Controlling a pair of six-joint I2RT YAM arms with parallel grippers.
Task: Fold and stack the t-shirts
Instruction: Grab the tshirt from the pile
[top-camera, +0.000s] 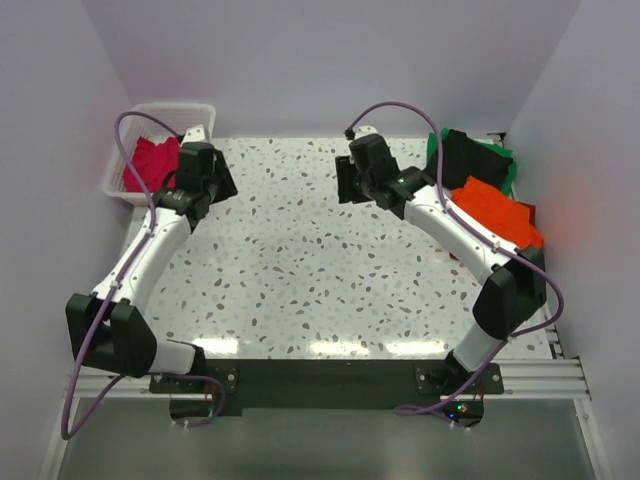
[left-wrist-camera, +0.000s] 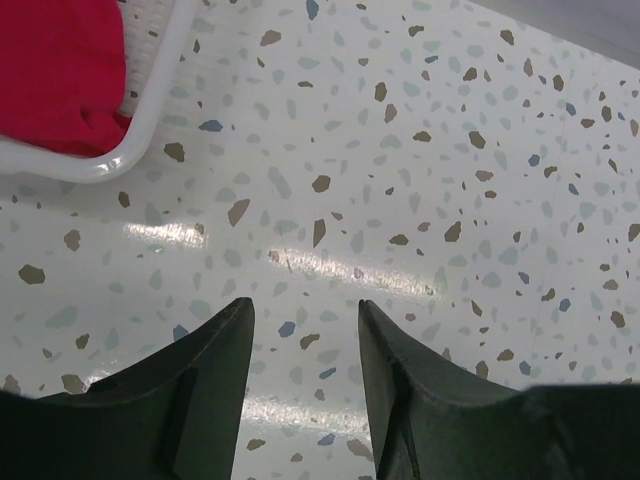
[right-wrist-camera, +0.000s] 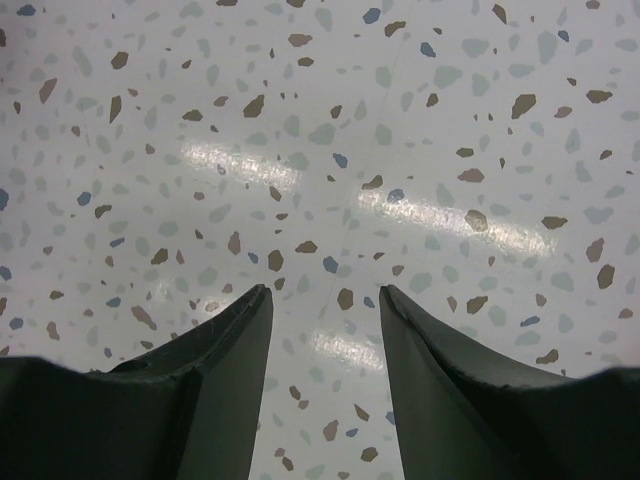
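White mesh basket (top-camera: 203, 108) sits upper left. Speckled terrazzo worktop (top-camera: 300, 260) fills the centre. Plain pale walls (top-camera: 330, 60) behind.
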